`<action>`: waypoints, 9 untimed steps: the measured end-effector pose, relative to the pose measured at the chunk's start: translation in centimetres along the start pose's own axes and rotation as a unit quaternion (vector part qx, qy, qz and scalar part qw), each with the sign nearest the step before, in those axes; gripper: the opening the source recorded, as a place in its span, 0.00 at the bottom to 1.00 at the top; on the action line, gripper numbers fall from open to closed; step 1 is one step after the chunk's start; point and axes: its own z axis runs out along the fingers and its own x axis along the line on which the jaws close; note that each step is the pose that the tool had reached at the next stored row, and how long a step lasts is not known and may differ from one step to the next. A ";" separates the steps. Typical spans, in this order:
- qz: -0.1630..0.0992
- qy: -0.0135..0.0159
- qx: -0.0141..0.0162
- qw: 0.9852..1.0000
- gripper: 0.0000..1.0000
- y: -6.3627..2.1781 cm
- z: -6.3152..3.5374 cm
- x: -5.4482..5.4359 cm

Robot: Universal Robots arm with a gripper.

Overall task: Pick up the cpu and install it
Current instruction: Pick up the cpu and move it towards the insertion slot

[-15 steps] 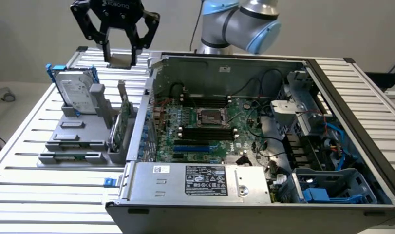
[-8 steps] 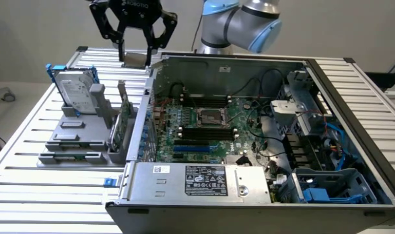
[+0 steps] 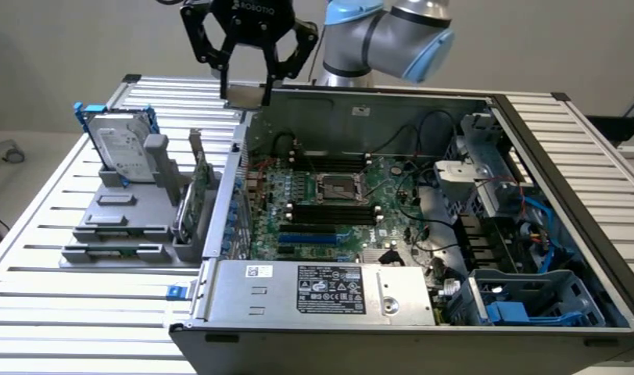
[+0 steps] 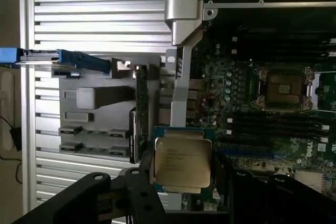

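Observation:
The cpu [image 4: 182,162], a small flat square chip with a pale metal top and printed text, sits between the black fingers [image 4: 143,174] of my gripper [image 4: 182,169], which is shut on it. In the exterior view the gripper [image 3: 248,87] hangs high above the back left corner of the open computer case, with the cpu [image 3: 247,94] as a pale square between its fingertips. The empty cpu socket [image 3: 335,186] lies in the middle of the motherboard, well below the gripper and towards the exterior view's right. The wrist view also takes in the socket [image 4: 283,88], off to one side of the held chip.
A grey parts holder [image 3: 119,223] stands on the slatted table at the exterior view's left, carrying a hard drive in a blue bracket [image 3: 123,144] and an upright card [image 3: 197,195]. The case's left wall [image 3: 236,164] rises between holder and motherboard. A silver power supply [image 3: 317,291] fills the case's front left.

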 end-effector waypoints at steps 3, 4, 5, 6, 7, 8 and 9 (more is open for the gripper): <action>0.000 0.000 0.000 1.000 0.54 -0.04 -0.24 -1.4; 0.000 0.000 0.000 1.000 0.54 -0.05 -0.32 -1.8; 0.000 0.000 0.000 1.000 0.54 -0.07 -0.40 -2.3; 0.000 0.000 -0.001 1.000 0.54 -0.08 -0.47 -2.7; 0.000 0.000 -0.001 1.000 0.54 -0.09 -0.53 -3.1; 0.000 0.000 0.000 1.000 0.54 -0.11 -0.58 -3.6; 0.000 0.000 -0.001 1.000 0.54 -0.12 -0.59 -4.0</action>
